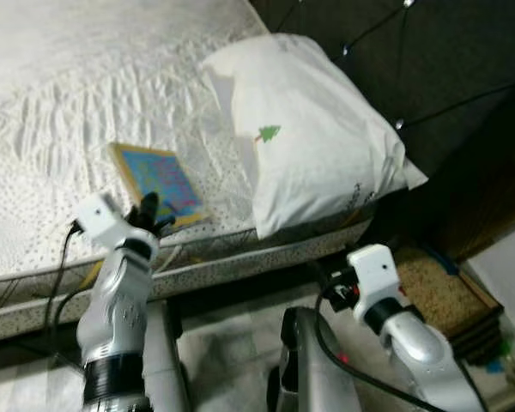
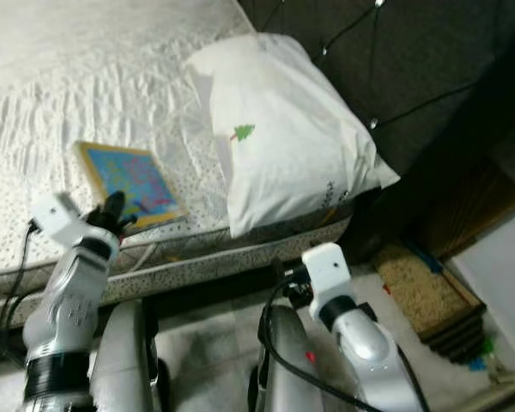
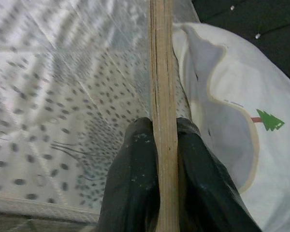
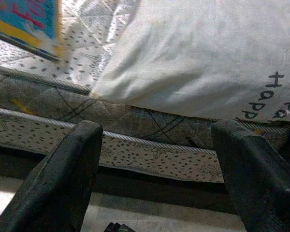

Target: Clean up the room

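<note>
- Your left pincer [image 1: 151, 212] is clamped on the near edge of the blue picture book [image 1: 159, 182], which is held tilted above the bed [image 1: 60, 137] beside the white pillow [image 1: 309, 137].
- Your right pincer [image 4: 159, 169] is spread wide, holding nothing, low by the bed's side.

left arm reaching forward and up, wrist bent, left gripper [image 1: 151, 213] pinching thin board edge-on, jaws pressing both faces. right arm bending low at robot's right, right gripper [image 4: 159, 159] pointing forward, jaws standing wide apart, holding nothing.
</note>
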Robot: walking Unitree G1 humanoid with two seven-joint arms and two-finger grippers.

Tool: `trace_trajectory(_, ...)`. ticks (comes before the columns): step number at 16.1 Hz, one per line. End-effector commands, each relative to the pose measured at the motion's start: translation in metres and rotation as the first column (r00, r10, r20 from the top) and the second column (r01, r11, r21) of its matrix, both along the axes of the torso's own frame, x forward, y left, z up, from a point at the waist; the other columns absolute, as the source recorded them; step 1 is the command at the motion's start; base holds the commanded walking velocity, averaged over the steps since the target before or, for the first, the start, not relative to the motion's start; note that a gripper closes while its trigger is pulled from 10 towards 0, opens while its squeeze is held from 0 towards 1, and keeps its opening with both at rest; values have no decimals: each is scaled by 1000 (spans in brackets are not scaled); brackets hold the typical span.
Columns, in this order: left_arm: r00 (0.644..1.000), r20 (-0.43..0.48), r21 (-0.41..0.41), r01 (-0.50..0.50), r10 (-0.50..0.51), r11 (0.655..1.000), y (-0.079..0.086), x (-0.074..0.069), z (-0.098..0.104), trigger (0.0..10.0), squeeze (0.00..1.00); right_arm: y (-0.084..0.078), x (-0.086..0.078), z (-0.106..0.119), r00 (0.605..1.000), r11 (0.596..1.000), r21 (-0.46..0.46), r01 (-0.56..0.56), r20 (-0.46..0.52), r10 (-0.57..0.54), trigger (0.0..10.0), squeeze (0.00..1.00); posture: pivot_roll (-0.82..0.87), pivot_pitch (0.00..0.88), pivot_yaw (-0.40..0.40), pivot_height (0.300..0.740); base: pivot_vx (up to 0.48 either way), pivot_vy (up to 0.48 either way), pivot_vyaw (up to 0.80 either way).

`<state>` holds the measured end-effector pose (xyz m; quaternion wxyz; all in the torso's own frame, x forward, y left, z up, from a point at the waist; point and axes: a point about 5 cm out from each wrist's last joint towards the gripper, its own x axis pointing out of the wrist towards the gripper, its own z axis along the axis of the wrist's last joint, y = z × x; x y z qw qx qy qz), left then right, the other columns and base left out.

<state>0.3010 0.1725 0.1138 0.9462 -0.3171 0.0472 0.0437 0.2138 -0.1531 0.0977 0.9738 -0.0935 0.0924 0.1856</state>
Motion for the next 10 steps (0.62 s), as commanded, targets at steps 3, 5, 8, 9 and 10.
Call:
trace_trajectory(3,998,11,-126,63,-62,990,-13,23,7,10000,0,-11,-15,15,1000,1000,0,21,10,-21,10000,0,-168,233,-114,557,0,0,0)
trace_trajectory(5,992,-18,-164,117,-121,980,-21,34,7,10000,0,-15,-23,21,999,999,-16,33,11,-33,10000,0,-198,258,-117,557,0,0,0)
trace_trajectory(8,977,-69,-205,185,-203,961,-27,45,4,10000,0,-15,-28,30,999,999,-26,34,21,-34,10000,0,-229,274,-122,557,0,0,0)
trace_trajectory(9,964,-100,-221,219,-245,951,-30,49,3,10000,0,-16,-29,32,999,999,-30,34,23,-33,10000,0,-239,276,-124,557,0,0,0)
trace_trajectory(10,955,-123,-218,240,-271,946,-32,51,2,10000,0,-16,-29,34,999,999,-32,34,21,-34,10000,0,-245,277,-128,557,0,0,0)
